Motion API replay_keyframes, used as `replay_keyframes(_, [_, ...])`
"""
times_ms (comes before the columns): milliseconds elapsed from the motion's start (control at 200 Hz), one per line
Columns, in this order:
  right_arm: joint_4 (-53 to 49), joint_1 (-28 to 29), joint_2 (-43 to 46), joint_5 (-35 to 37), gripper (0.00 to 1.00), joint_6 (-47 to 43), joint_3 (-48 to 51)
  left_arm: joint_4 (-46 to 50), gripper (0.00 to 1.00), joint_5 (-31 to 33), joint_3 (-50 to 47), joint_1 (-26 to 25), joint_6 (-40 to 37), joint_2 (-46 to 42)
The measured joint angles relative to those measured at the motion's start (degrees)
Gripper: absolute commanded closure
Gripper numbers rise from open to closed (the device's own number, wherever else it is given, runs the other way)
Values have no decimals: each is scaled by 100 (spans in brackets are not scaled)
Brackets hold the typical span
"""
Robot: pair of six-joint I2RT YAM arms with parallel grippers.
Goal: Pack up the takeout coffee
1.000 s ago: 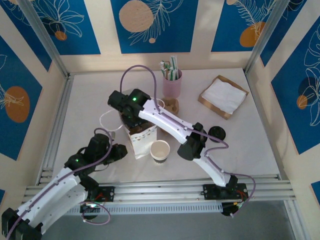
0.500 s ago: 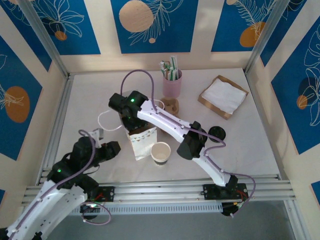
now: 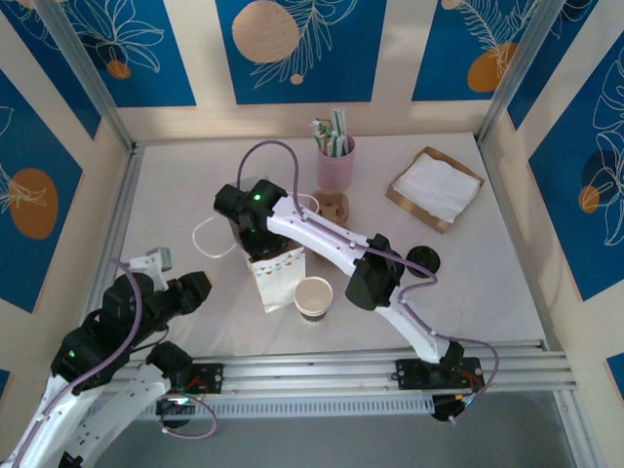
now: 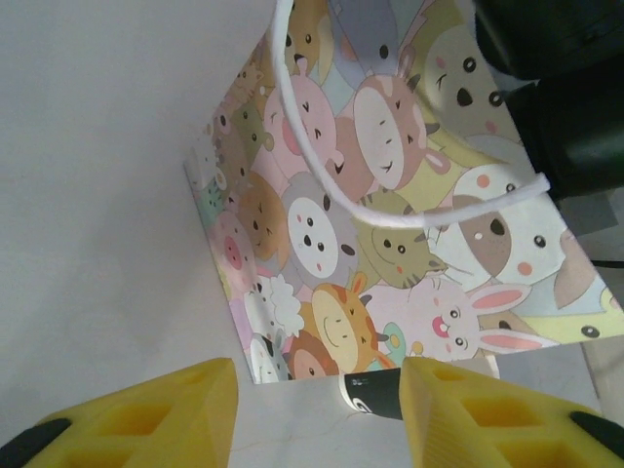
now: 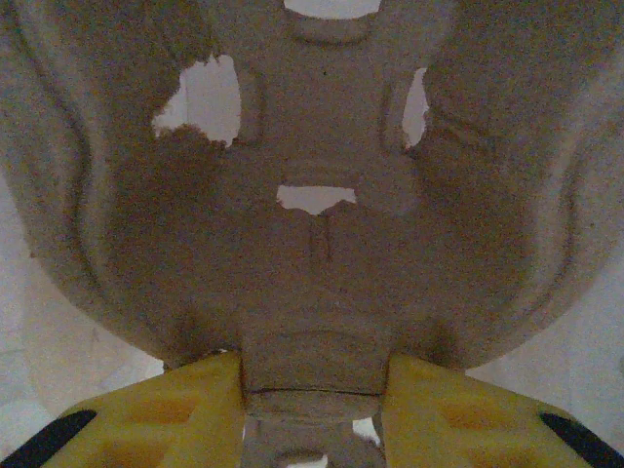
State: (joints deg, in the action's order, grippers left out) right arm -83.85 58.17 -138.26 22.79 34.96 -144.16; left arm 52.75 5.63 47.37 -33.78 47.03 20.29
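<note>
Item: takeout coffee, lidless, standing on worktop left of the right arm, right beside the cartoon-animal paper bag. Status: right end effector pinching pulp cup carrier by the bag's mouth; left end effector spread, empty. Handling: lower carrier level, seat flat, before fetching cup.

Your overhead view is bright and evenly lit from above. The white table carries only soft, faint shadows beneath the arms, and the detail is sharp out to the corners. In your left wrist view the cartoon-print bag is well lit and crisp, and the left gripper shows its yellow fingers clearly along the lower edge. Your right wrist view is dim and grainy. The pulp carrier looks soft and shadowed, and its holes are blown out white.
</note>
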Motion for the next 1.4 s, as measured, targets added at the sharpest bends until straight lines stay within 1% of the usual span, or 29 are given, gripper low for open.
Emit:
replay_keyframes(190, [96,-26,-94,-94,60,0,57,4,45,92,251,0,-157,186])
replay_keyframes(460, [223,-31,-192,-168,59,0,214,-4,42,94,289,0,-221,280])
replay_keyframes(620, [256,-31,-192,-170,57,0,291,-31,42,92,289,0,-223,317])
replay_keyframes(1181, [319,-37,-192,-184,57,2,361,-114,41,90,249,0,-221,323])
replay_keyframes(1221, [310,-46,-192,-184,55,2,361,-125,41,90,249,0,-221,330])
replay_keyframes(1306, [302,-57,-192,-184,48,9,361,-131,40,90,249,0,-221,354])
replay_keyframes(1401, [251,-81,-192,-179,46,13,361,-131,40,90,249,0,-221,356])
